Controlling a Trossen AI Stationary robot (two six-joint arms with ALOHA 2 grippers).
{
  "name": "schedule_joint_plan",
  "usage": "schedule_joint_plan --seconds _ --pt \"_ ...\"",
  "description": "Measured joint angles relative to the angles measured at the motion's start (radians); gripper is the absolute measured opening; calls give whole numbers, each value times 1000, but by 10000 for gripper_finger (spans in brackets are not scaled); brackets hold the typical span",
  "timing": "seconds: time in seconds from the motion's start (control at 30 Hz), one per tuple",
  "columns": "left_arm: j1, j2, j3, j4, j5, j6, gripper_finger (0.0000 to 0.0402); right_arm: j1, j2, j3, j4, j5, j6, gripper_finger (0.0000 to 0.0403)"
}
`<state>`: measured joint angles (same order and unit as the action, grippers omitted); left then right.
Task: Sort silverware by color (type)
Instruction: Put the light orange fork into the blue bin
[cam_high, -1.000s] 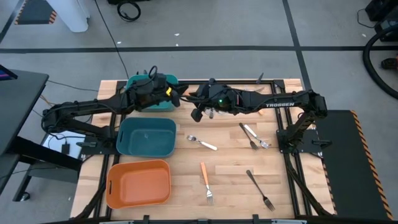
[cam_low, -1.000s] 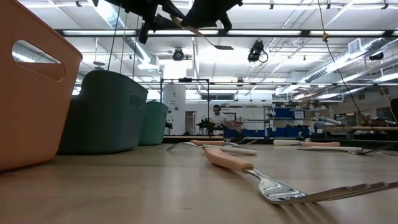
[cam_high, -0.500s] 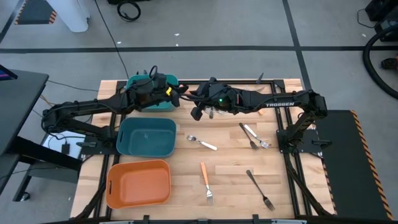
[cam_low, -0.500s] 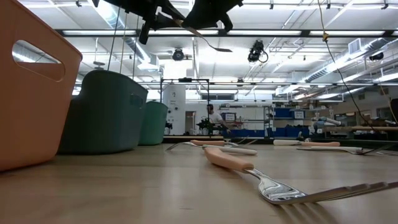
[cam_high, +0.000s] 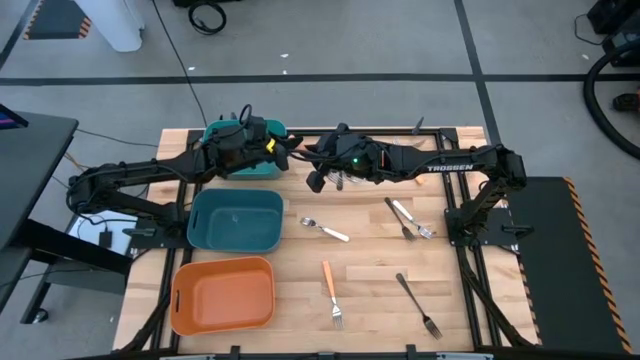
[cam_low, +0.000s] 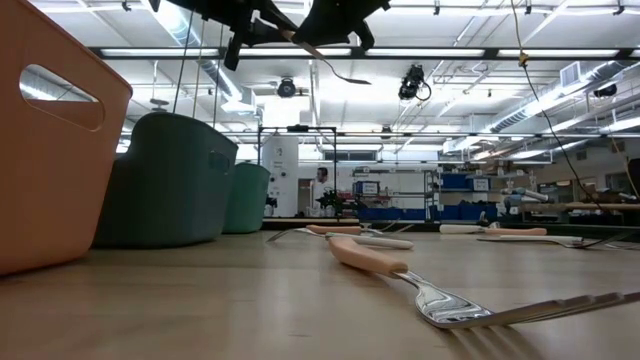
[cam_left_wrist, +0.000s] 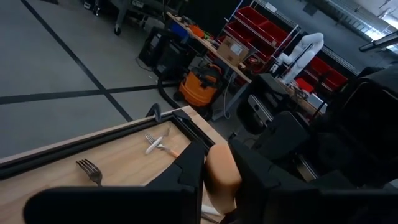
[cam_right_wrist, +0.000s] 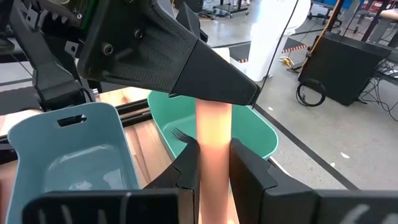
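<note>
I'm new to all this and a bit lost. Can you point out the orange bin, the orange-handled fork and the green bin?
orange bin (cam_high: 223, 296): high view, its bare floor.
orange-handled fork (cam_high: 329, 279): high view, its handle.
green bin (cam_right_wrist: 258, 134): right wrist view, its inner wall.

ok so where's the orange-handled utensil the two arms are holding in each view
high view: hidden where the left gripper and right gripper meet, beside the green bin.
low view: the utensil is at top centre, slanting down.
left wrist view: its handle at bottom centre, between that arm's fingers.
right wrist view: its handle at centre, green bin behind.
Shared landmark: the green bin.
</note>
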<state>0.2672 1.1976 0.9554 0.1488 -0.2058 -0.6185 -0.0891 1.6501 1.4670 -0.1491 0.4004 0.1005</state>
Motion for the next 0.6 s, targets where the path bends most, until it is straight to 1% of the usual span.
schedule_joint_plan --seconds 0.23,0.4,0.6 --pt "-1 0 0 6 1 3 62 -6 0 0 5 -2 1 90" --pt "-1 0 0 7 2 6 61 -6 0 0 6 -2 2 94" --pt "-1 0 0 8 6 49 60 -6 0 0 7 -6 4 97"
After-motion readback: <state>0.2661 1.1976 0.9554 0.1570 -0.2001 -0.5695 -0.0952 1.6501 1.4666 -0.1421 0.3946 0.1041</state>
